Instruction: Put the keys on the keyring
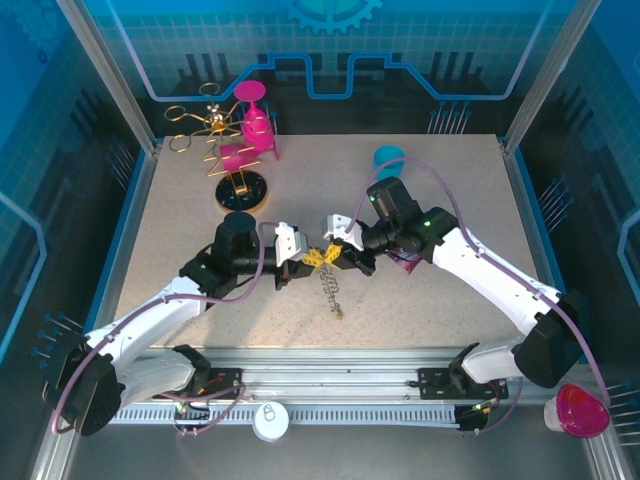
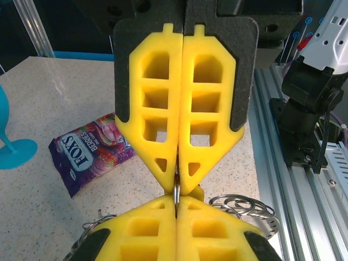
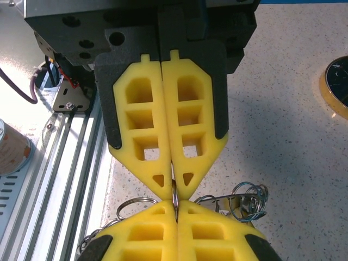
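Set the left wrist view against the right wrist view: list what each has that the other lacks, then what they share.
Left wrist view's extras: purple snack packet and blue goblet. Right wrist view's extra: round black stand base. Shared: left gripper and right gripper shut, tip to tip, pinching thin metal of the silvery rings.

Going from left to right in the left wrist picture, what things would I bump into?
You'd meet the blue goblet, then the purple snack packet, then the left pincer, then the black arm base.

Arms angled inward; left fingers (image 2: 144,234) and right fingers (image 3: 144,234) closed, tips touching.
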`<move>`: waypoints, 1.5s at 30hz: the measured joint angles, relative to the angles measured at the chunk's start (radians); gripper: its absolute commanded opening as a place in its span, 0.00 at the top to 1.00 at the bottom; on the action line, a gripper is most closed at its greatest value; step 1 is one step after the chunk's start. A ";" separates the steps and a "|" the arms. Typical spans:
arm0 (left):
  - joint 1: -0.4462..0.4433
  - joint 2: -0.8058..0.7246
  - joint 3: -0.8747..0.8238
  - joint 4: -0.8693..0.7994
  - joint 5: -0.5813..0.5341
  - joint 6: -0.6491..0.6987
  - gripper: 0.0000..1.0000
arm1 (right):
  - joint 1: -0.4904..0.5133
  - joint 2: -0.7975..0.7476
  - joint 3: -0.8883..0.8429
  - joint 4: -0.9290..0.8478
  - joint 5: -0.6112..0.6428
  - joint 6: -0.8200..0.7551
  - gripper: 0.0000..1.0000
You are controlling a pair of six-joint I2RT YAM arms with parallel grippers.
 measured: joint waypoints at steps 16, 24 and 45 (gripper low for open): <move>-0.002 0.000 -0.029 0.144 -0.041 -0.012 1.00 | -0.047 -0.176 -0.266 0.296 0.071 0.292 0.58; -0.002 0.000 -0.041 0.171 -0.040 -0.027 1.00 | -0.039 -0.165 -0.269 0.381 0.063 0.335 0.64; 0.002 -0.003 -0.040 0.146 -0.056 -0.022 0.85 | 0.014 -0.077 -0.131 0.201 0.077 0.174 1.00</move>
